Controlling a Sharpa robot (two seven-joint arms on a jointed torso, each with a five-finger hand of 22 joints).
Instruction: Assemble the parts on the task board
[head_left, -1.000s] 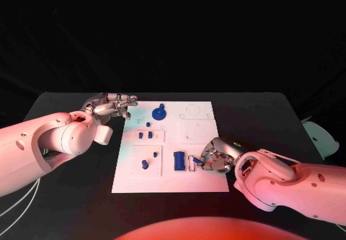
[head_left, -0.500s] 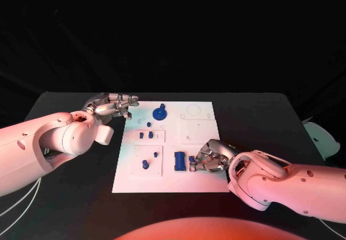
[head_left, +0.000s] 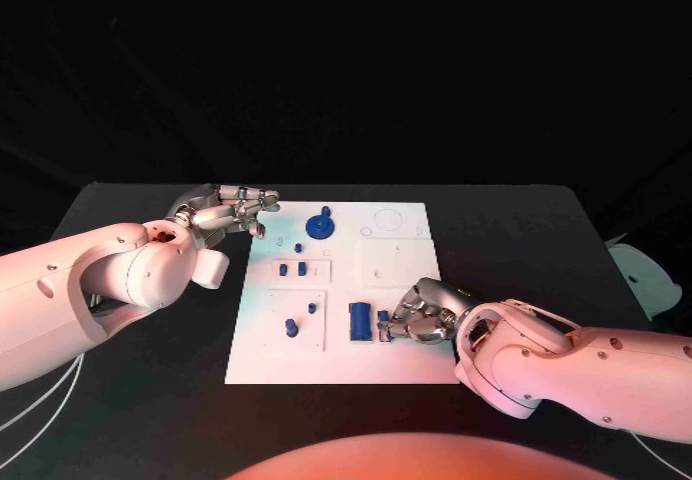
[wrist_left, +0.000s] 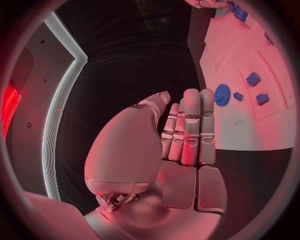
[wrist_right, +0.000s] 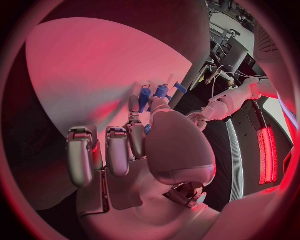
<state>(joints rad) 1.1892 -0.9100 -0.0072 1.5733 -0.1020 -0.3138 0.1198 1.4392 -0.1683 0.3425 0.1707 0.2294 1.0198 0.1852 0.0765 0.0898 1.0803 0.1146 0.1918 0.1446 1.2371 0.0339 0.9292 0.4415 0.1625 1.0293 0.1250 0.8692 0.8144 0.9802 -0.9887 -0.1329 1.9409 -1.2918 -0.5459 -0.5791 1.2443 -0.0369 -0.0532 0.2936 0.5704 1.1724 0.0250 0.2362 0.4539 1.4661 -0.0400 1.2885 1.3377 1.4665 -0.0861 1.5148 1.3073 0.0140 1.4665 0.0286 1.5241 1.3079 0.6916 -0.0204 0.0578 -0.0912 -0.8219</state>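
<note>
On the white rectangular task board (head_left: 389, 375), the right robot hand (head_left: 418, 318) pinches a small blue peg (head_left: 384, 321) beside the upright blue rectangular block (head_left: 358, 320). The left robot hand (head_left: 228, 211) hovers flat, fingers pressed together, at the board's far corner.

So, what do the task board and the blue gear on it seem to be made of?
Task board: probably matte white plastic, flat, with no glare. Blue gear: likely moulded or printed plastic, uniformly blue with a dull surface. Neither can be confirmed by look alone.
</note>
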